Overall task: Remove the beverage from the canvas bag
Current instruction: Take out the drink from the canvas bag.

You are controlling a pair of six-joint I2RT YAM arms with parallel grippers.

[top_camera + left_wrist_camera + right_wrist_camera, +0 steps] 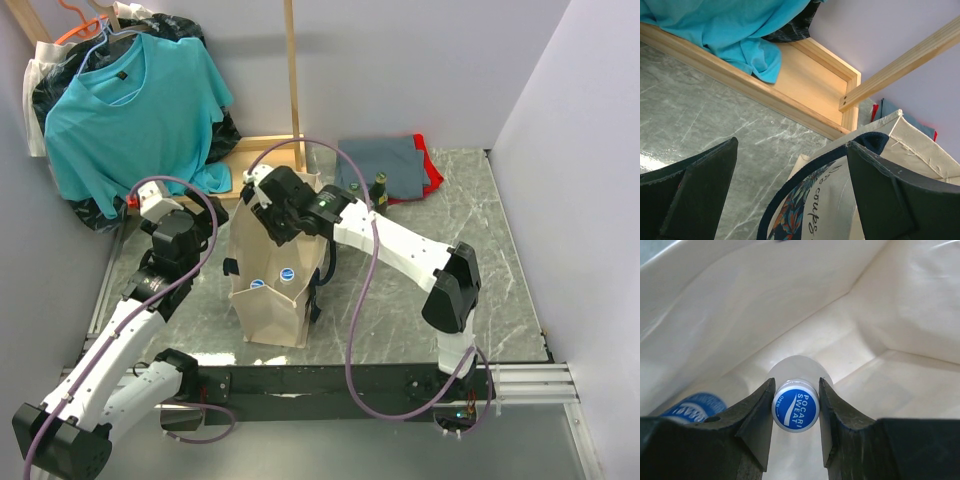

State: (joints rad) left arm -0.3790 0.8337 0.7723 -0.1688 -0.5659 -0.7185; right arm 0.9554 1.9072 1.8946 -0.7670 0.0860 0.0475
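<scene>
The beige canvas bag (272, 320) stands upright in the middle of the table, its mouth open. My right gripper (286, 267) reaches down inside it and is shut on the blue "Pocari Sweat" cap of a clear beverage bottle (795, 406), which stands upright in the bag (875, 315). This gripper (795, 390) pinches the cap from both sides. A second bottle (694, 407) lies to its left. My left gripper (791, 145) is open at the bag's left side (840, 200), and its jaws are empty, with the dark strap handle (790, 186) beyond them. In the top view the left gripper (212, 232) is beside the bag.
A teal T-shirt (125, 100) hangs at the back left over a black plastic bag (60, 75), with a wooden frame (805, 85) below it. Folded grey and red cloth (385, 165) and a dark bottle (380, 190) lie behind the bag. Walls close in left and right.
</scene>
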